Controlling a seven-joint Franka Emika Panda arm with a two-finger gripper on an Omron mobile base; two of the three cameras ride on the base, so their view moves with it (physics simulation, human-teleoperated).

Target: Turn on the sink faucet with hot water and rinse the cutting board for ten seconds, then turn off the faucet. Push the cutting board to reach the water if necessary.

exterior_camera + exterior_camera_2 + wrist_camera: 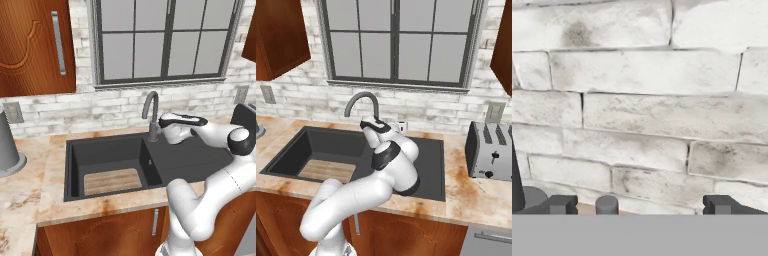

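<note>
From the left base view, the tall dark grey gooseneck sink faucet stands behind the matte charcoal sink. The robot's white hand sits just right of the faucet base, hiding the gripper. The light tan striped wooden cutting board lies flat on the basin floor, toward the front.

In the right base view the arm covers the faucet base, and the board's right end is cut off by the basin's right rim. A silver toaster stands on the counter.

The hand view faces the white brick wall. The gripper shows two dark tips set wide apart, with a small dark cylinder, hard to identify, between them.
</note>
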